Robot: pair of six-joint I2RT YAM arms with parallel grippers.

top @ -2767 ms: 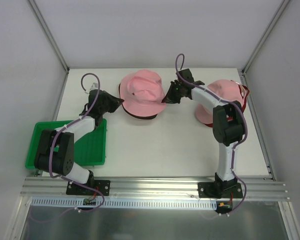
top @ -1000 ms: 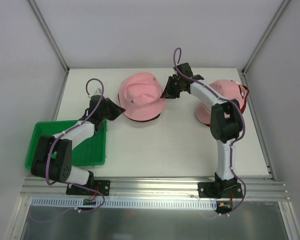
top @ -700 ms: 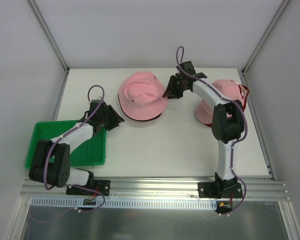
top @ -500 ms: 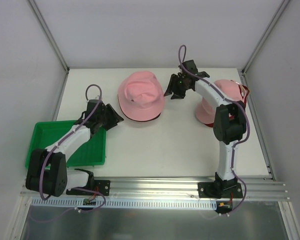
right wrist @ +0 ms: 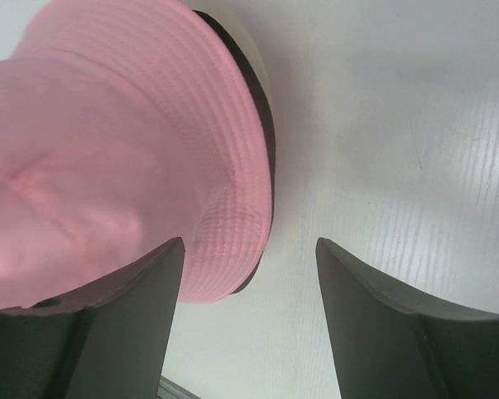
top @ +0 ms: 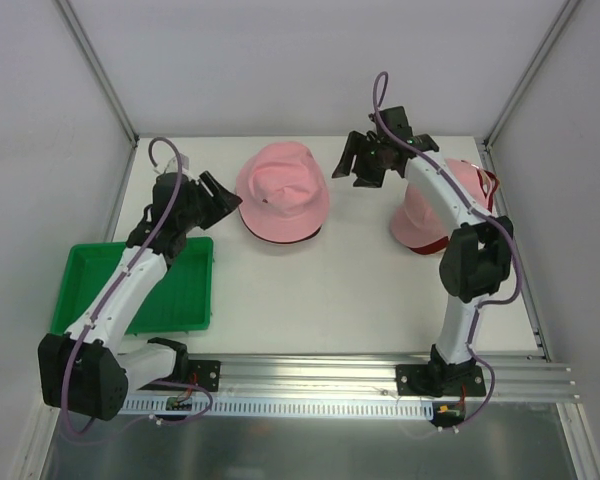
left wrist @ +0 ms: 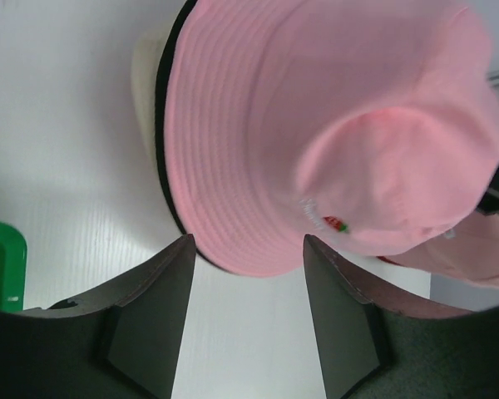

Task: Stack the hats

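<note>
Top external: pink hat [top: 282,190] sits atop black brim [left wrist: 161,133] and beige brim [left wrist: 144,71], caps [top: 472,185] to its right. Jaws on both arms gape wide and empty, flanking it without touching, so the stack rests free.

Bright, even, diffuse light with faint soft shadows.

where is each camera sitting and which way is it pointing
Top external: above and behind the arms, looking down on the table; both arms show, flanking the pink hat.
Left wrist: on the left arm, looking past the open left fingers at the hat's brim.
Right wrist: on the right arm, looking past the open right fingers at its opposite side.
Shared: both wrist views show the pink hat over a black hat and a beige hat.
</note>
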